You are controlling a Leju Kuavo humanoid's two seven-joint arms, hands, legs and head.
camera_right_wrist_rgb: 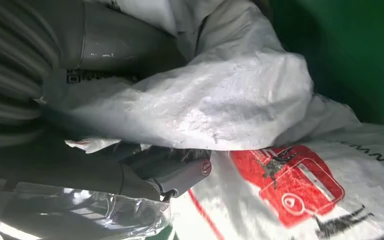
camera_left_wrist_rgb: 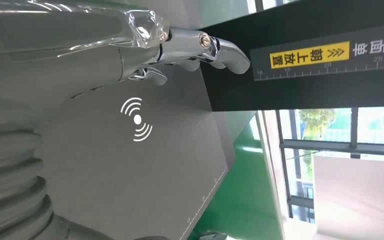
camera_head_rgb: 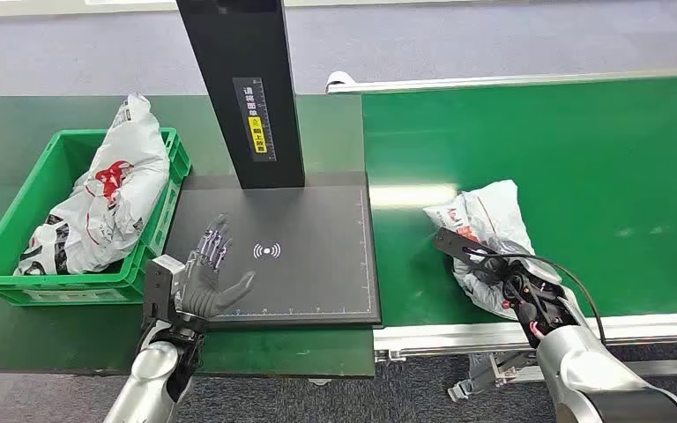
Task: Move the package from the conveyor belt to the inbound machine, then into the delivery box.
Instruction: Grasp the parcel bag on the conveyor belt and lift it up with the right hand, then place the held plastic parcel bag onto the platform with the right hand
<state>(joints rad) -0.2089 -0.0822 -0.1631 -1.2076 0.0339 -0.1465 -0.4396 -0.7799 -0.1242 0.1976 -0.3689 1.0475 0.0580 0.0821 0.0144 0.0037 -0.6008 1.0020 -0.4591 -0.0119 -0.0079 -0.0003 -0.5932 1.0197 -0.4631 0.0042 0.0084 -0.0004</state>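
Nearest to me, my left hand point(camera_head_rgb: 204, 280) hovers over the near left corner of the inbound machine point(camera_head_rgb: 317, 282), palm facing away from me, fingers spread and holding nothing. I judge it waits there, ready to take the package once it has been scanned.

On my right, my right hand point(camera_head_rgb: 513, 284) reaches over the near edge of the conveyor belt point(camera_head_rgb: 582, 150) and presses into the package point(camera_head_rgb: 492, 211), a crumpled white plastic bag with red and black print. In the right wrist view the thumb sits on one side of a bulging fold of the package and the fingers on the other, so I judge the hand is clasped around it. The package lies on the green belt, not yet lifted, just to the right of the machine.

The machine is a flat dark plate marked with a white signal symbol point(camera_head_rgb: 266, 251). A black post point(camera_head_rgb: 247, 88) rises from its far edge, presumably carrying the scanner above.

Farther left on the tabletop point(camera_head_rgb: 18, 132) stands the delivery box point(camera_head_rgb: 18, 203), a green crate touching the machine's left side. It already holds a similar white bag point(camera_head_rgb: 110, 203), which sticks up over the rim.
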